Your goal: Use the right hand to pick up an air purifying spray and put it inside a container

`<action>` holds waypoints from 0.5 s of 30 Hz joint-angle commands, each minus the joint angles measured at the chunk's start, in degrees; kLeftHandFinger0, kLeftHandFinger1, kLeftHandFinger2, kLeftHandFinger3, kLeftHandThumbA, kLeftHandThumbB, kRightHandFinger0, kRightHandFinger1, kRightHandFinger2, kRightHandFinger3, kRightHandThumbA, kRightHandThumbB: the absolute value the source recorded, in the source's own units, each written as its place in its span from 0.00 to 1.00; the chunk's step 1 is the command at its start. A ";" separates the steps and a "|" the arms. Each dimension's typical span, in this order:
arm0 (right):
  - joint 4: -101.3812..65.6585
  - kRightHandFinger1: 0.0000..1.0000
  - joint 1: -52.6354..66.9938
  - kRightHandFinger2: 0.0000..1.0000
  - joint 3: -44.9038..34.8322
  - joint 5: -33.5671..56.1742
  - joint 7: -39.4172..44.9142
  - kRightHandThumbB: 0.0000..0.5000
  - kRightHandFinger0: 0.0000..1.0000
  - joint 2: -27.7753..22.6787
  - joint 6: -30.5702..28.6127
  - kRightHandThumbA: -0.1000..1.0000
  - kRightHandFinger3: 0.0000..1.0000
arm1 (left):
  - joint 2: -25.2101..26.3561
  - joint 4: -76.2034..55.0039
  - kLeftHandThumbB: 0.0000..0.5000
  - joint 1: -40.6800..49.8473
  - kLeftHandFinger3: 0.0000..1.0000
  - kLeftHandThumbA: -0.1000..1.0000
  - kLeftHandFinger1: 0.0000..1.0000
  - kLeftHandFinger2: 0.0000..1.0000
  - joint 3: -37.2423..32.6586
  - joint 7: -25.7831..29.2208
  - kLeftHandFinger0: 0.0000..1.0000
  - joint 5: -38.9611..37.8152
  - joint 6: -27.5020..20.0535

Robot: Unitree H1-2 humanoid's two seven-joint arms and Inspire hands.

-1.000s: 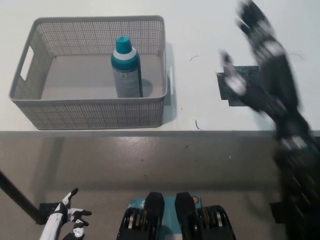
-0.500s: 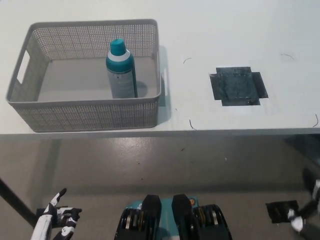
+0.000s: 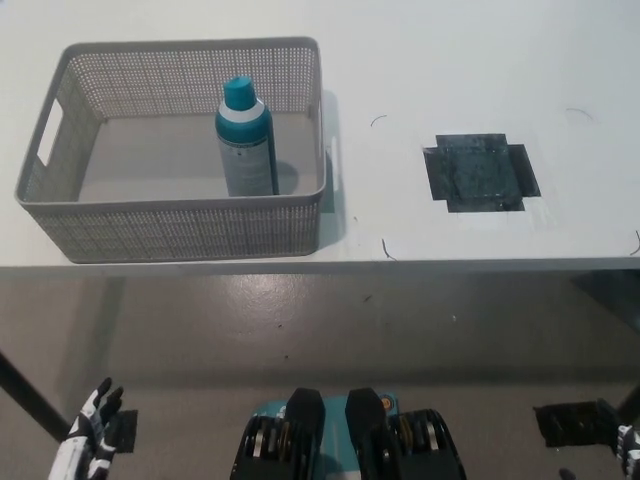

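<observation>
Standing upright inside the grey perforated basket [image 3: 180, 225] at upper left of the frame, a little right of its middle and near the front wall: the air purifying spray can [image 3: 247, 140], teal cap on top, pale band beneath, grey-blue body. Looks placed already, so the task reads as done or nearly so. Judged as a rigid metal aerosol, light to moderate in weight, smooth and rather slippery on the sides, tall and narrow enough to tip under a sideways nudge. Best taken around the mid-body just under the pale band, squeezed evenly, not by the cap, which may pull off or press the nozzle. White left hand [image 3: 88, 435] low at the bottom left corner, fingers spread apart and holding nothing, partly cut by the frame edge. Right hand [image 3: 628, 440] barely showing as a sliver at the bottom right edge; cannot tell how its fingers stand, nothing seen held. Dark taped square [image 3: 482, 176] on the white table [image 3: 450, 60] at right of centre, well apart from the basket, nothing on it. Can's base hidden behind the basket's front mesh wall; label print too small to read; faint pen-like marks on the tabletop hard to make out. Floor below the table edge, with a dark patch at lower right partly cut off.
</observation>
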 commanded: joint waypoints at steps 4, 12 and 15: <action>-0.36 1.00 -1.41 1.00 1.30 -0.77 0.86 0.88 1.00 -0.19 -4.71 0.74 1.00 | 0.50 -3.10 0.96 2.22 1.00 0.87 1.00 1.00 0.58 -0.72 1.00 -1.74 -0.87; 0.60 1.00 -3.96 1.00 1.54 -0.47 1.25 0.88 1.00 -0.34 -4.71 0.73 1.00 | -0.39 -2.98 0.96 1.94 1.00 0.85 1.00 1.00 1.69 -0.21 1.00 -3.09 -1.69; 0.50 1.00 -4.05 1.00 1.42 -0.17 1.48 0.90 1.00 -0.49 -4.70 0.74 1.00 | -0.27 -1.41 0.91 1.14 1.00 0.87 1.00 1.00 1.58 0.18 1.00 -1.58 -2.08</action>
